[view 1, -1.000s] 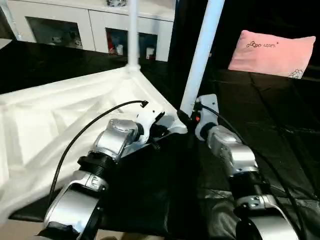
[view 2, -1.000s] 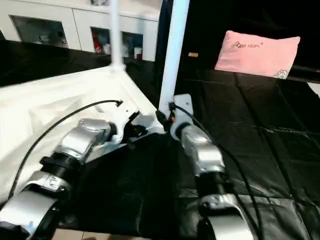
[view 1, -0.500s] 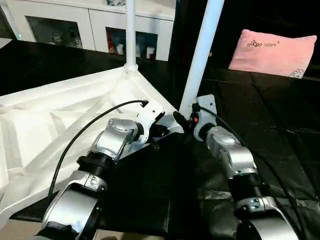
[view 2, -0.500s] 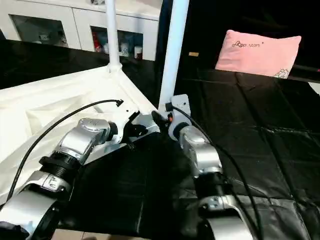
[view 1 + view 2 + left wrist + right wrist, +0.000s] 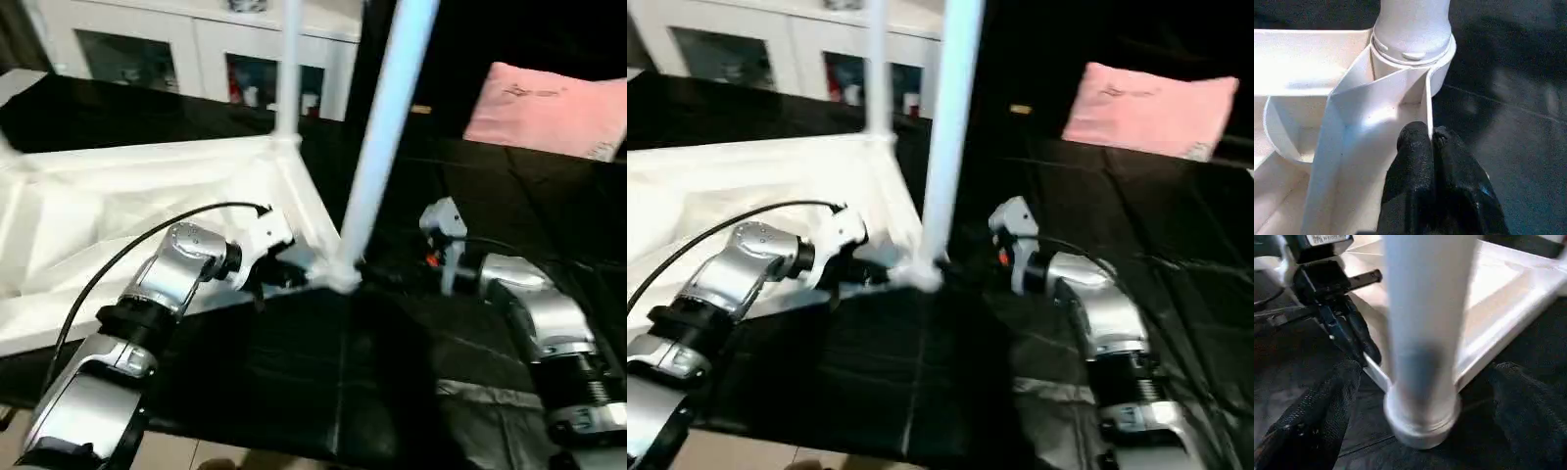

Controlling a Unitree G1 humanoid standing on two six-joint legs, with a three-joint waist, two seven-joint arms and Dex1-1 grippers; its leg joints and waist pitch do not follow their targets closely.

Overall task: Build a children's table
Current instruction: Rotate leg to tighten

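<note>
Left gripper (image 5: pixel 1431 142) pinched tight on rim of tabletop (image 5: pixel 118 211), just beside near corner socket. Right gripper (image 5: pixel 1420 396) spread wide, fingers either side of near leg (image 5: pixel 382 127), holding nothing. Leg upright in socket. Tabletop lies ribbed-side up on black cloth (image 5: pixel 323 372). Second leg (image 5: pixel 288 69) stands at far corner. Pink pillow (image 5: pixel 549 108) beyond, right.

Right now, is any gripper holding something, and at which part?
The left gripper is shut on the tabletop, pinching its thin edge wall beside the corner socket where a leg stands. The right gripper is open around that leg, holding nothing.
</note>
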